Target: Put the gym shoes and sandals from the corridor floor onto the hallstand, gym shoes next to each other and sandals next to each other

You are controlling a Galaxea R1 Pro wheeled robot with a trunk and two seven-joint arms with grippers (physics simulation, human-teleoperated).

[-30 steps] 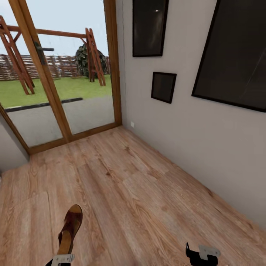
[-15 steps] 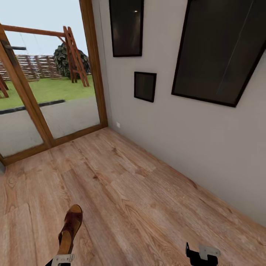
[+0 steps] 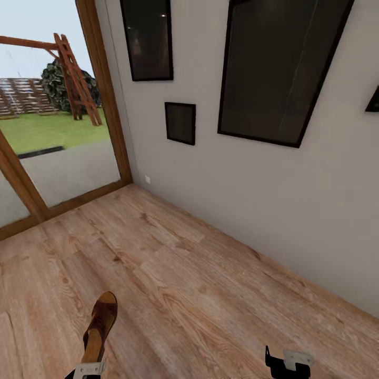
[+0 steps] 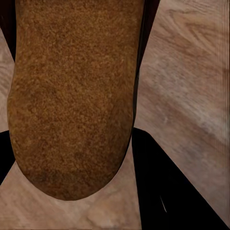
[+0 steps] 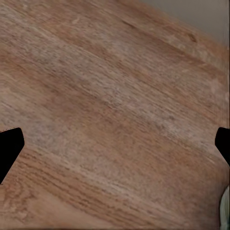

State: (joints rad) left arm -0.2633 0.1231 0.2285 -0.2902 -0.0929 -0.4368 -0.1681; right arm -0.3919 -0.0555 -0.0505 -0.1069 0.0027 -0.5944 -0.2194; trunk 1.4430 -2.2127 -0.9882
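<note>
While the left gripper (image 3: pixel 88 368) is clamped on a brown sandal (image 3: pixel 100 326), carrying it clear of the wood-plank floor (image 3: pixel 210 284), the job sits at the carrying step. The right gripper (image 3: pixel 287 363), right of the sandal, has its fingers (image 5: pixel 9 146) spread wide with nothing between them. Next the robot probably needs to find the hallstand and set the sandal on it.

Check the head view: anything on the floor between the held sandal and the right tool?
Nothing there. In the head view, bare wood floor runs between the sandal in the left tool and the right tool.
</note>
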